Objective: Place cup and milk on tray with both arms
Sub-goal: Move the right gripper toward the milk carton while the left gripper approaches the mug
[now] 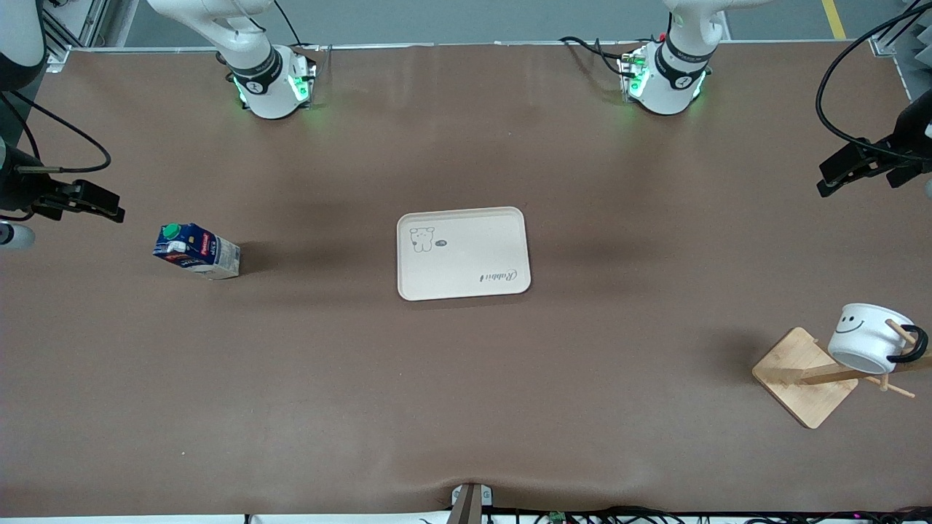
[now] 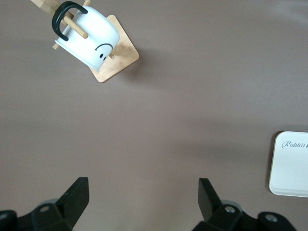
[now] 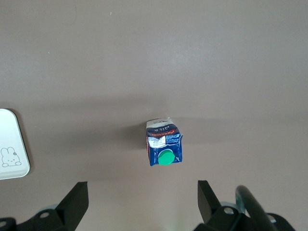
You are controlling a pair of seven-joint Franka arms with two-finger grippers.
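The cream tray (image 1: pixel 463 253) lies flat in the middle of the table, with nothing on it. The dark blue milk carton (image 1: pixel 196 251) with a green cap stands on the table toward the right arm's end. The white smiley cup (image 1: pixel 870 338) hangs by its black handle on a peg of the wooden rack (image 1: pixel 804 375) at the left arm's end. My right gripper (image 1: pixel 98 206) hovers open and empty beside the milk (image 3: pixel 163 147), above the table. My left gripper (image 1: pixel 837 178) hovers open and empty over bare table, apart from the cup (image 2: pixel 89 36).
The rack's square base (image 2: pixel 118 62) sits near the table's front corner at the left arm's end. The tray's edge shows in both wrist views (image 2: pixel 291 166) (image 3: pixel 12 144). Black cables hang at both ends of the table. A small bracket (image 1: pixel 470 502) sits at the front edge.
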